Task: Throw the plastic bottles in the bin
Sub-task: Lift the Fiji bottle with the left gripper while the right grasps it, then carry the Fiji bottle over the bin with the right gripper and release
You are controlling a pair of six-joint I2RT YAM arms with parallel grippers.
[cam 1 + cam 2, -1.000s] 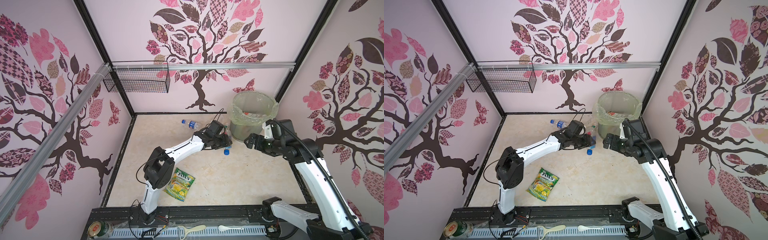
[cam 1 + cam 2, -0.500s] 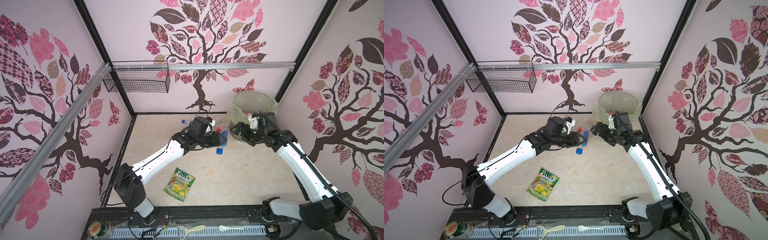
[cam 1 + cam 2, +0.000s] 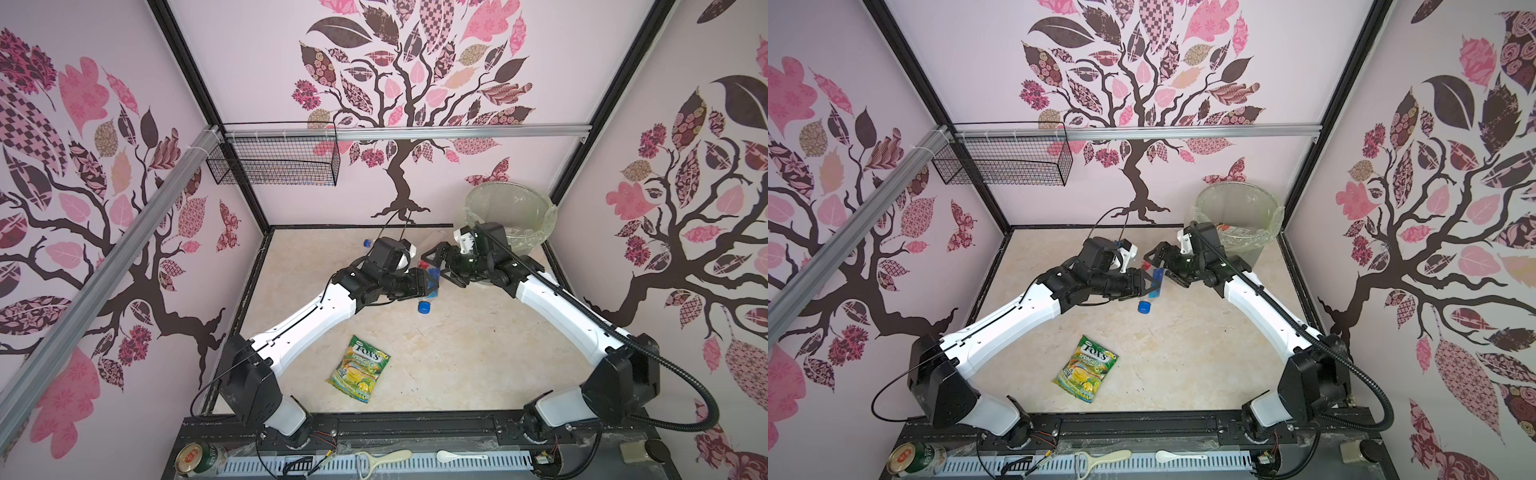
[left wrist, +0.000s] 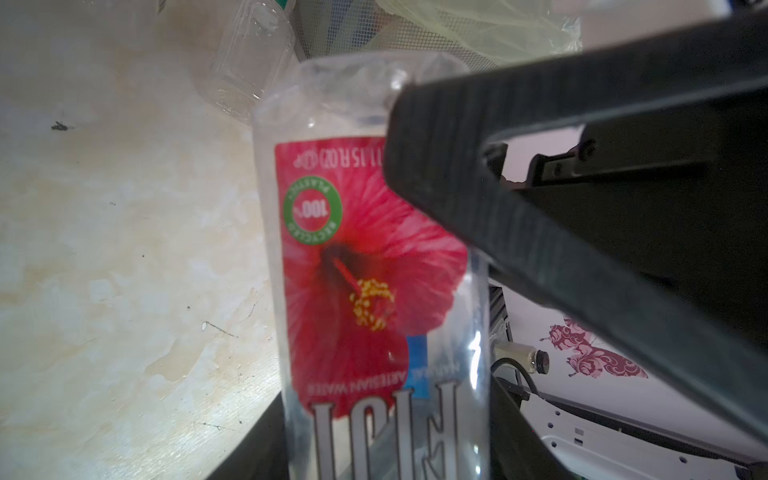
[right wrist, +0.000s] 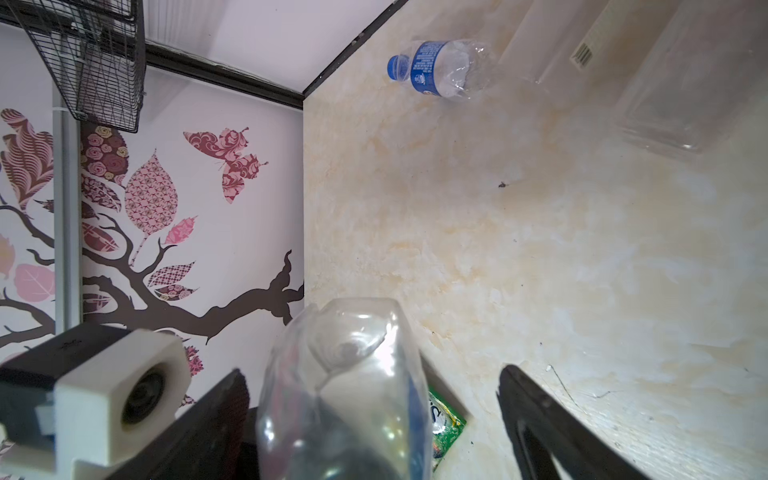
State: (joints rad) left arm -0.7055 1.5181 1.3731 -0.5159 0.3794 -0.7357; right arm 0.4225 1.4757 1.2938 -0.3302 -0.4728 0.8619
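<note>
Since the earlier frame the right gripper (image 3: 438, 268) has drawn in from beside the bin (image 3: 513, 199) to meet the water bottle (image 3: 431, 286), and the left arm has moved up higher. That clear bottle, with a red flower label and a blue cap pointing down toward the front, hangs in the air over the back half of the bench (image 3: 478, 353), near the bin but not over it. The left gripper (image 3: 427, 286) has its jaws pinching the bottle's labelled body. The right gripper's jaws are spread to either side of the bottle's bare base, with a gap showing on one side in the right wrist view, so they have not gripped. This looks like a hand-over between arms: the next move calls for the right jaws to close on the base, the left jaws to let go, and the right arm to carry the bottle over the bin's rim. A blue-capped bottle (image 5: 444, 68) lies on the bench by the back wall, not yet collected. A candy bag (image 3: 359, 370) lies toward the front, well apart.
</note>
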